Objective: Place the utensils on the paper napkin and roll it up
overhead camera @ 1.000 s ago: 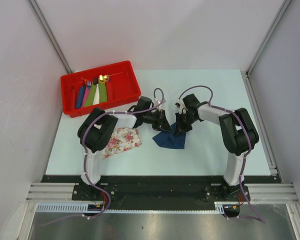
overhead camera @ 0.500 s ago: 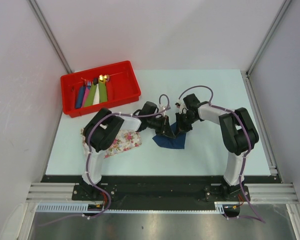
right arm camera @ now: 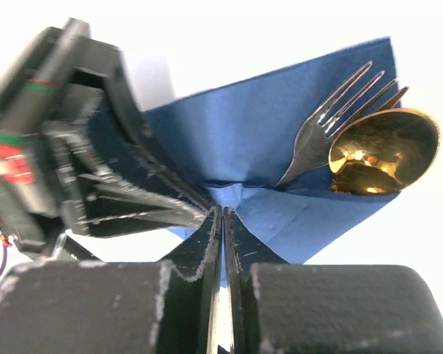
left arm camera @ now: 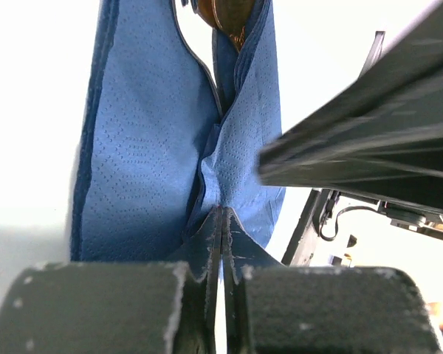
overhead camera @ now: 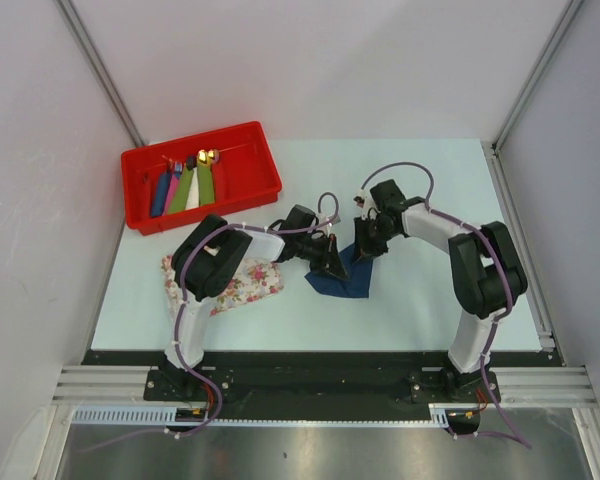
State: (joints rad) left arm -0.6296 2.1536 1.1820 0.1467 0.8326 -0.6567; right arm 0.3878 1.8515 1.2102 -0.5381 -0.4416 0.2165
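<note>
The navy paper napkin (overhead camera: 342, 278) lies at the table's middle, partly folded. In the right wrist view the napkin (right arm camera: 258, 133) holds the silvery fork (right arm camera: 326, 129) and the gold spoon (right arm camera: 384, 151), their handles under a fold. The spoon's bowl (left arm camera: 229, 16) shows at the top of the left wrist view. My left gripper (overhead camera: 332, 264) is shut, pinching a napkin fold (left arm camera: 229, 162). My right gripper (overhead camera: 363, 250) is shut on the napkin's fold too (right arm camera: 223, 210), facing the left gripper (right arm camera: 96, 177) closely.
A red bin (overhead camera: 202, 175) at the back left holds several coloured rolls with gold tips. A pink-flowered cloth (overhead camera: 242, 282) lies left of the napkin, partly under my left arm. Both arms crowd over the napkin.
My left gripper has moved down onto the napkin's left part. The right gripper has risen slightly. The flowered cloth shows more to the left of the arm.
</note>
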